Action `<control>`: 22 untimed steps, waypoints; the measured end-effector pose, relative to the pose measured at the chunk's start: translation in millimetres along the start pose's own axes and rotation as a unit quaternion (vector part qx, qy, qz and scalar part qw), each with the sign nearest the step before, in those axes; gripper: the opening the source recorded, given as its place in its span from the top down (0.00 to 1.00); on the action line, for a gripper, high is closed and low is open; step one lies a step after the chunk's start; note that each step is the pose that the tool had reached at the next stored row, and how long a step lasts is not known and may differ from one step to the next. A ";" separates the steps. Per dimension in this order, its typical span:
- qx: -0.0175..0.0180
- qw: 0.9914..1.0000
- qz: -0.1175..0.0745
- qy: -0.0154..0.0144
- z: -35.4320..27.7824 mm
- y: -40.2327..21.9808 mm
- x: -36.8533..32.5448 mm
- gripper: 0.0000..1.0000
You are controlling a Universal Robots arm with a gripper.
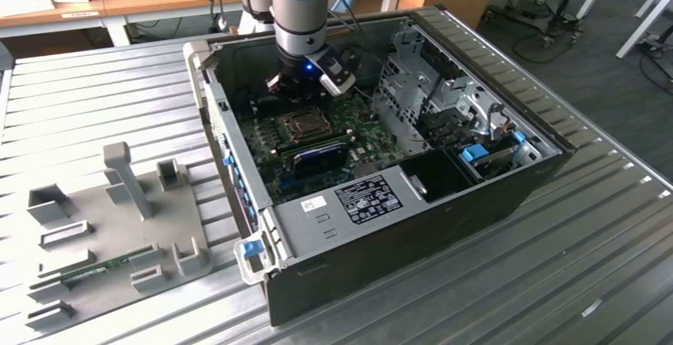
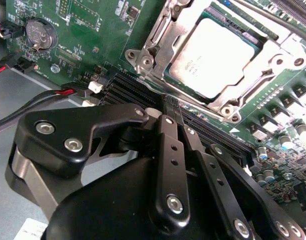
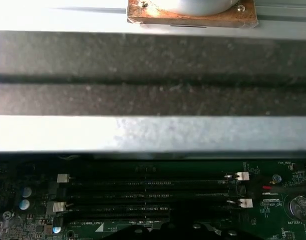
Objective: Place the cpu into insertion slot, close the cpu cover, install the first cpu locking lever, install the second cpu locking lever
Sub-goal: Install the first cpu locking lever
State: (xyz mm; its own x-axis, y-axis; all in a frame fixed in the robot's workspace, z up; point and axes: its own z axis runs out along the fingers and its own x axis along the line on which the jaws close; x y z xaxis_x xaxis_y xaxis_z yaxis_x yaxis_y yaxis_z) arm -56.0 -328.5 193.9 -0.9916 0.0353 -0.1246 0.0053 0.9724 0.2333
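In the second wrist view the cpu (image 2: 217,52) lies flat in its socket, grey top facing up. The silvery cpu cover (image 2: 155,37) is folded down around it, and the chip shows through the cover's window. A thin lever rod (image 2: 272,15) runs along the socket's far side. My gripper (image 2: 170,105) hovers over the black memory slots (image 2: 212,132) just beside the socket. Its fingers are shut together with nothing between them. In the exterior view the gripper (image 1: 288,87) hangs inside the computer case, just beyond the socket (image 1: 306,124).
The open computer case (image 1: 526,179) lies on a ribbed metal table (image 1: 94,93). A drive cage (image 1: 421,85) stands at the exterior view's right of the board. A round battery (image 2: 39,34) and red-black wires (image 2: 63,92) sit near the gripper. A grey fixture plate (image 1: 116,235) lies at the exterior view's left.
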 end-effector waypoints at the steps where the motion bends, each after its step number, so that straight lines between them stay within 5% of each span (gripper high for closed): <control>1: 0.000 1.000 0.000 0.000 0.1 0.0 0.0 0.89; 22: 0.000 1.000 0.000 0.000 2.4 -0.8 0.3 0.89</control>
State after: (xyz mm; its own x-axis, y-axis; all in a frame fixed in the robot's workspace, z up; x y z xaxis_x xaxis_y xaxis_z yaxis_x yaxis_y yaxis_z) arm -56.0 -328.8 191.3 -0.9916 0.0352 -0.1245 0.0053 0.9724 0.2331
